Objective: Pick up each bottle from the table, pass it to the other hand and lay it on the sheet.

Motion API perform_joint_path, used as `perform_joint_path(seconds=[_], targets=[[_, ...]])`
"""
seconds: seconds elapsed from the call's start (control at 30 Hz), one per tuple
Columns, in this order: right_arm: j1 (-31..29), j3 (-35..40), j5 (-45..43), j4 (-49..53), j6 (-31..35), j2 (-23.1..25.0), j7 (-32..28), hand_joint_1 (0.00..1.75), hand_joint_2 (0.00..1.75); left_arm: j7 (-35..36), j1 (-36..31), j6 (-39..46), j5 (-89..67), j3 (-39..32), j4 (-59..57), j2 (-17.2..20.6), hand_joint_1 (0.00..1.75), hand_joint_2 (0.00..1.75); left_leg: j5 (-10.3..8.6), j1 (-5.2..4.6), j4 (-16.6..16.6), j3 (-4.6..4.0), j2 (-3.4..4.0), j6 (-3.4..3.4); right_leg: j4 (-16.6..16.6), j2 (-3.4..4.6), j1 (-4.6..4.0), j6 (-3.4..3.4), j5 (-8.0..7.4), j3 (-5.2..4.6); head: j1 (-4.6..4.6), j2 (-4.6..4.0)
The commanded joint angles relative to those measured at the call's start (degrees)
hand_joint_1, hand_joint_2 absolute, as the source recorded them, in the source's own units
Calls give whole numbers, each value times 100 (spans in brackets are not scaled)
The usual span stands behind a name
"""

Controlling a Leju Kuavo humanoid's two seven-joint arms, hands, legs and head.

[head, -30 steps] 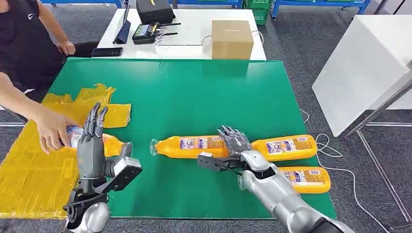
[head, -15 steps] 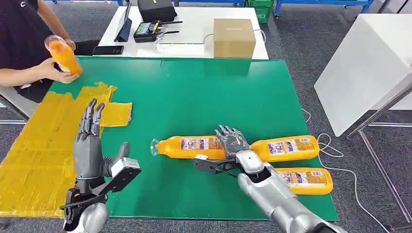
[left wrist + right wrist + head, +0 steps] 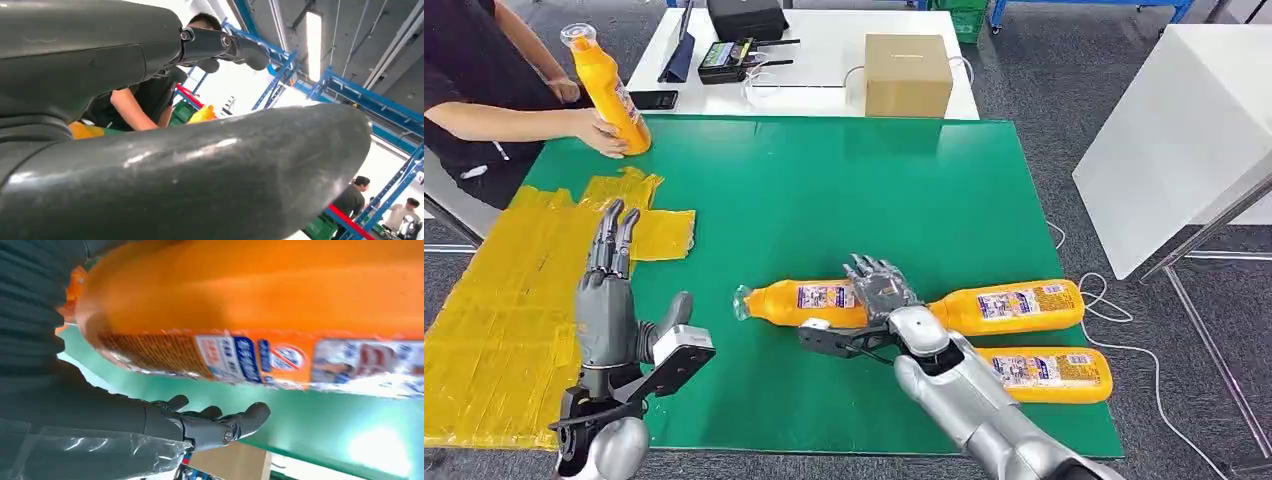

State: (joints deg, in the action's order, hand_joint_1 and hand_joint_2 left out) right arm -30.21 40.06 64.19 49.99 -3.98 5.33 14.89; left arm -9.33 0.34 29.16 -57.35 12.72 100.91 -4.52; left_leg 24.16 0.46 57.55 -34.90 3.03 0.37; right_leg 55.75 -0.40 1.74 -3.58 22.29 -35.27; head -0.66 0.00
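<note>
Bottles lie on the green table [image 3: 824,200], and the right hand [image 3: 879,290] is down over the base end of the one nearest it, the bottle [image 3: 809,300] whose cap points away towards the left hand. From the right wrist camera that bottle [image 3: 260,315] sits right against the palm, fingers [image 3: 220,425] reaching out past it and uncurled, so no grip there; the hand is released. Just beyond the right hand's other side lies a second bottle [image 3: 1009,305], and behind that, closer to the robot, a third bottle [image 3: 1049,372]. The left hand [image 3: 607,310] stands upright with fingers stretched and apart, holding nothing, over the near edge of the yellow sheet [image 3: 494,330]. Well ahead of the left hand, a person's hand [image 3: 604,130] holds a fourth bottle [image 3: 606,88] upright at the table's far corner. Past that, a cardboard box [image 3: 907,75] sits on the white table [image 3: 824,60].
</note>
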Motion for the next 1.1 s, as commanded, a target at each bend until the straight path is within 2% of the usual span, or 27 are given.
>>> perform_joint_path(seconds=[0.03, 0.33, 0.37, 0.4, 0.63, 0.7, 0.73, 0.77, 0.8, 0.87, 0.97, 1.0, 1.07, 1.1], targets=[[-339, 257, -50, -687, -68, 84, -92, 0, 175, -11, -153, -26, 27, -57, -196, -51, 0, 0, 1, 4, -1, 7, -19, -1, -2, -4, -3, 13, 1, 8, 0, 0], [-441, 338, -190, -1509, -214, 173, -265, 0, 175, -61, -259, 10, 163, -4, -356, -36, 0, 0, 1, 6, -2, 14, -36, -1, -3, -15, -5, 19, 3, 19, 0, 0], [-467, 371, -229, -1637, -279, 177, -321, 26, 175, -68, -284, 28, 189, 0, -398, -31, 0, 0, 0, 5, -4, 13, -29, -1, -5, -13, -4, 15, 2, 17, -2, 0], [-461, 362, -285, -1712, -323, 169, -360, 175, 175, -72, -305, 39, 208, 4, -437, -30, 0, 0, 3, 9, -3, 22, -42, -2, -5, -16, -8, 23, 4, 27, 0, 0], [-419, 374, -403, -1983, -389, 76, -360, 175, 175, -118, -403, -50, 438, 79, -613, -29, 0, 0, -1, 6, -10, 33, -48, -4, -13, -29, -5, 16, 3, 36, 0, 0], [-369, 274, -467, -1957, -216, 70, -257, 175, 175, -231, -366, -245, 849, 113, -627, -30, 0, 0, 1, 8, -10, 50, -56, -5, -15, -32, -8, 22, 4, 51, -2, 0], [-392, 239, -489, -1876, -207, 43, -234, 175, 175, -243, -359, -494, 1142, 123, -557, -23, 0, 0, 0, 6, -11, 52, -42, -4, -16, -26, -6, 15, 2, 51, 0, 0], [-387, 166, -536, -1760, -193, 7, -191, 175, 175, -253, -343, -743, 1434, 95, -496, -42, 0, 0, -1, 11, -10, 53, -60, -4, -19, -35, -11, 24, 1, 57, 0, 0], [-369, 76, -581, -1646, -187, -25, -117, 175, 175, -280, -327, -1141, 1921, 60, -447, -53, 0, 0, 0, 4, -6, 48, -49, -4, -10, -31, -4, 15, 4, 48, 0, 0], [-320, -68, -623, -1388, -149, -118, -15, 175, 175, -337, -274, -2092, 3146, -124, -391, -95, 0, 0, -1, 12, -5, 53, -75, -4, -15, -42, -12, 28, 5, 58, 0, 0], [-227, -312, -749, -1023, -3, -191, 24, 175, 175, -273, -77, -3123, 4888, -515, -369, -217, 0, 0, 1, 4, -5, 52, -49, -4, -11, -26, -3, 14, 4, 51, -2, 0], [-124, -501, -848, -706, 345, -184, -24, 175, 175, -303, 85, -3435, 5640, -698, -288, -304, 0, 0, 2, 8, -6, 53, -58, -4, -14, -27, -6, 20, 4, 55, 0, 0], [157, -771, -874, 80, 948, -169, -58, 175, 175, -416, 401, -3600, 6080, -881, -46, -404, 0, 0, 5, 4, -6, 53, -53, -3, -12, -22, -1, 18, 6, 54, 0, 0], [395, -926, -863, 639, 1339, -130, -172, 175, 175, -464, 592, -3634, 6254, -972, 122, -485, 0, 175, 7, 4, -3, 48, -37, -4, -8, -11, 0, 15, 4, 48, 0, 0]])
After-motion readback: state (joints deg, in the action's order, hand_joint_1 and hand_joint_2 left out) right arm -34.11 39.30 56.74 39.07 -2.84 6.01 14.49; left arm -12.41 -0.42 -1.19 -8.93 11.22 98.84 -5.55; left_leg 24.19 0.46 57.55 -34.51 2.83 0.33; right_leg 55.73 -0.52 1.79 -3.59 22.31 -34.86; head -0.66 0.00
